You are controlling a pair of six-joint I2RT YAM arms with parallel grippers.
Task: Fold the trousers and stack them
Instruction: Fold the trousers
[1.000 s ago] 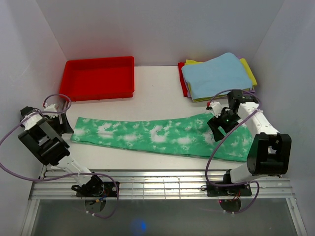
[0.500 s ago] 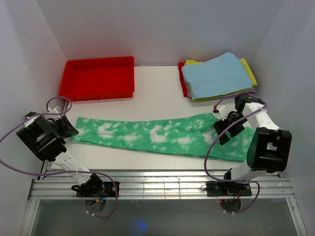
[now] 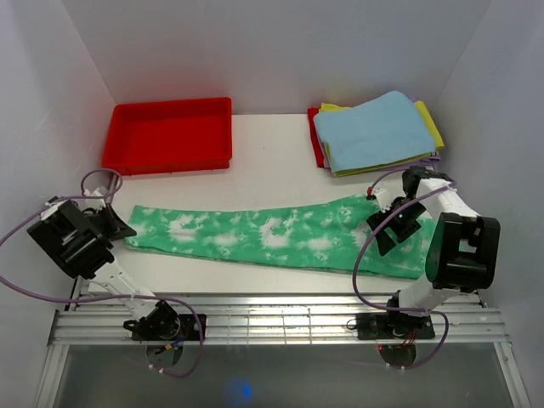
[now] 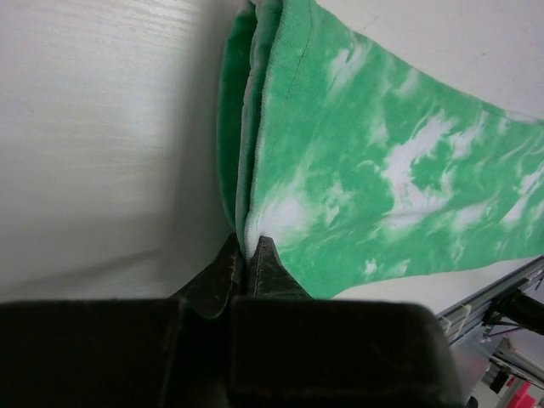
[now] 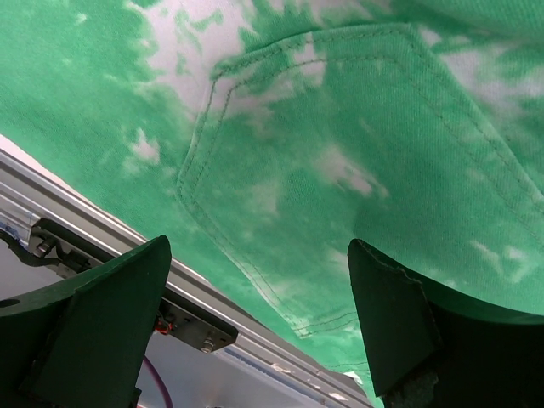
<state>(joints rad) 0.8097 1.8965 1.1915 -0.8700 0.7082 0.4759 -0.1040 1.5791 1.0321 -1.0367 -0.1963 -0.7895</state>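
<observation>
My left fingers [image 4: 245, 262]: pressed together, pinching the cuff end of the one pair of trousers [image 3: 272, 238]. One red tray [image 3: 167, 134] far left. Trousers lie flat across the near tabletop [image 3: 272, 161]. One cloth stack [image 3: 374, 132] far right. My right fingers [image 3: 393, 228]: spread over the waist end, one pocket [image 5: 340, 170] below.

Crouches low on the left, elbow tucked back, left gripper [image 4: 245, 257] pinched shut on the hem of the trousers [image 4: 382, 153]. On the right, bends high at the elbow, tilts the wrist down, holds the right gripper [image 5: 257, 255] spread wide, clasping nothing.
</observation>
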